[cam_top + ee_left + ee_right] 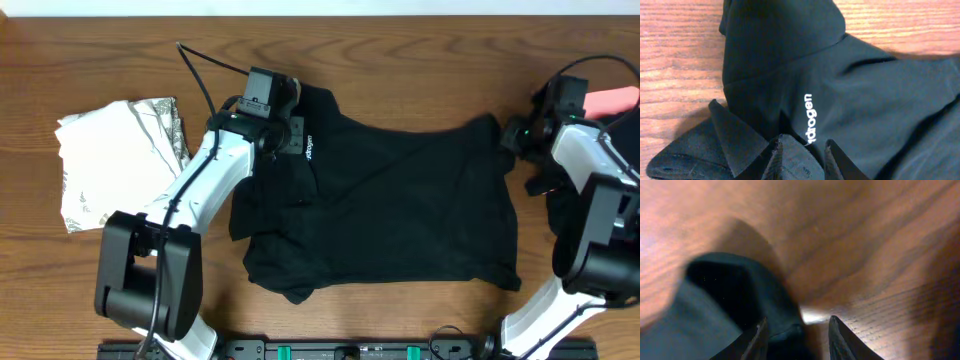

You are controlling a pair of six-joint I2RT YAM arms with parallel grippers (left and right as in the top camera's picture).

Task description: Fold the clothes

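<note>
Black shirt, logo readable — left wrist view

Shirt: black, with white lettering. Folded garment: white with a grey print. Small piece: pink. Tabletop: brown wood grain. Arms: white shells, black joints.

- The left gripper, its arm stretched out, hovers part open above the upper-left corner of the black shirt.
- The right gripper, jaws parted, sits at its upper-right corner.
</note>
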